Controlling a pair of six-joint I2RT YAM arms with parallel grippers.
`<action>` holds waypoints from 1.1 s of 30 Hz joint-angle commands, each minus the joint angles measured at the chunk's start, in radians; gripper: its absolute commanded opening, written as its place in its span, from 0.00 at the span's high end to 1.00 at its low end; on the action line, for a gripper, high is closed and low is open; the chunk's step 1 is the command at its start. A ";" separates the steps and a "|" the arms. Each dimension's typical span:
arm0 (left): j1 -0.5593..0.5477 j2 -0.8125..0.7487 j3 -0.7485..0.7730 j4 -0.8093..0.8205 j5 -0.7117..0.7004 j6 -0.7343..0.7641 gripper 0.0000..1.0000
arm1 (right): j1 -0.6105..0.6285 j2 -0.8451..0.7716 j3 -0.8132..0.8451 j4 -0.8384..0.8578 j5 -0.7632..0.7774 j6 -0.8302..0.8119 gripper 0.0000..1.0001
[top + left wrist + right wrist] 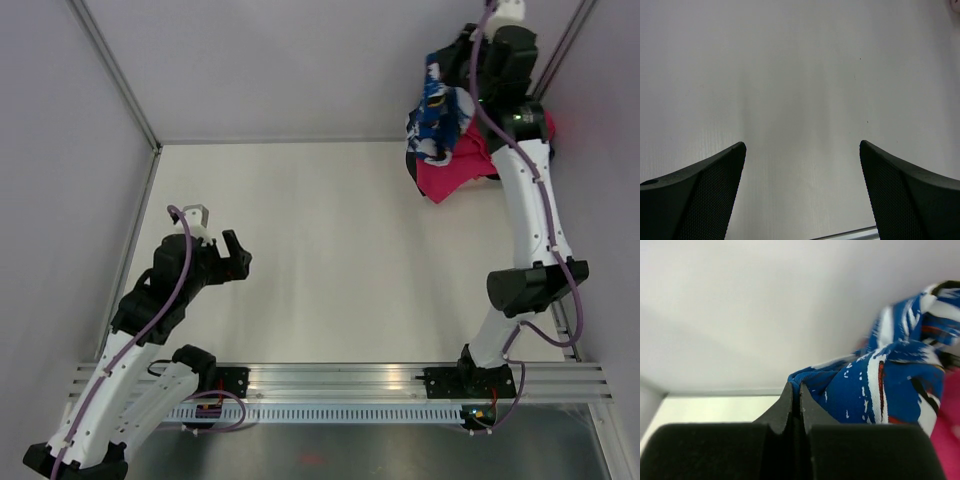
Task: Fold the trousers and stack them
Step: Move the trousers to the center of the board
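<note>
My right claw (795, 390) is clenched on the trousers (437, 115), bunched at the overhead frame's upper right, above a pink garment (455, 175). My left claw (802, 147) hangs released over the surface (330, 250), lower left.

Laboratory robot cell: white table (350, 260) enclosed by plain grey panels (300, 60) on aluminium framing (114, 75); two arms (150, 310) bolted to a rail (340, 378) at bottom.

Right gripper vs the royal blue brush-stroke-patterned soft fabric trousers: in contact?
Touching. The right wrist view shows the right gripper with its jaws shut, a fold of the blue patterned fabric trousers pinched at the tips with no gap.
</note>
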 commanded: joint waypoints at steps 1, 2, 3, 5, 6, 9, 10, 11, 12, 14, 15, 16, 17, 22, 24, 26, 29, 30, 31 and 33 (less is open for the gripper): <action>-0.002 -0.015 0.009 0.009 -0.031 0.011 0.00 | 0.289 -0.070 0.132 -0.031 -0.023 -0.085 1.00; -0.003 -0.021 0.009 0.006 -0.053 0.000 0.00 | 0.434 -0.072 0.145 -0.048 0.019 -0.143 1.00; -0.002 -0.024 0.007 0.003 -0.066 -0.005 0.00 | 0.505 -0.078 0.153 -0.064 0.070 -0.177 1.00; -0.002 -0.035 0.010 -0.027 -0.141 -0.037 0.00 | 0.666 -0.106 0.133 -0.062 0.161 -0.221 1.00; 0.000 -0.038 0.021 -0.041 -0.177 -0.049 0.00 | 0.696 -0.116 0.116 -0.061 0.164 -0.215 1.00; 0.000 -0.069 0.038 -0.101 -0.321 -0.106 0.00 | 0.733 -0.200 -0.107 -0.030 0.101 -0.131 1.00; 0.000 -0.096 0.040 -0.110 -0.370 -0.127 0.00 | 0.736 -0.221 -0.180 -0.018 0.085 -0.122 1.00; 0.000 -0.116 0.041 -0.116 -0.389 -0.135 0.00 | 0.742 -0.237 -0.252 -0.001 0.086 -0.113 1.00; -0.002 -0.136 0.040 -0.121 -0.404 -0.141 0.00 | 0.744 -0.253 -0.328 0.020 0.087 -0.105 1.00; 0.000 -0.203 0.037 -0.129 -0.450 -0.166 0.00 | 0.745 -0.284 -0.537 0.048 0.092 -0.073 1.00; 0.000 -0.225 0.030 -0.133 -0.462 -0.172 0.00 | 0.745 -0.296 -0.665 0.056 0.072 -0.061 1.00; -0.002 -0.248 0.027 -0.129 -0.468 -0.175 0.00 | 0.748 -0.299 -0.724 0.059 0.072 -0.035 1.00; -0.002 -0.286 0.015 -0.123 -0.467 -0.172 0.00 | 0.747 -0.305 -0.775 0.066 0.078 -0.021 1.00; 0.000 -0.284 0.004 -0.098 -0.435 -0.155 0.00 | 0.747 -0.389 -1.024 0.053 0.202 0.053 1.00; -0.002 -0.233 0.010 -0.100 -0.421 -0.152 0.00 | 0.747 -0.443 -1.121 0.034 0.169 0.079 1.00; -0.002 -0.193 0.012 -0.087 -0.375 -0.134 0.00 | 0.747 -0.486 -1.200 0.034 0.132 0.090 1.00; 0.000 -0.095 0.032 -0.078 -0.306 -0.115 0.00 | 0.744 -0.543 -1.286 -0.078 0.265 0.134 0.82; -0.002 -0.071 0.041 -0.078 -0.289 -0.101 0.00 | 0.735 -0.543 -1.273 -0.131 0.291 0.154 0.70; 0.000 -0.016 0.049 -0.077 -0.271 -0.101 0.00 | 0.694 -0.540 -1.257 -0.178 0.285 0.169 0.57; 0.000 0.049 0.099 -0.109 -0.277 -0.150 0.00 | 0.669 -0.535 -1.199 -0.303 0.213 0.185 0.03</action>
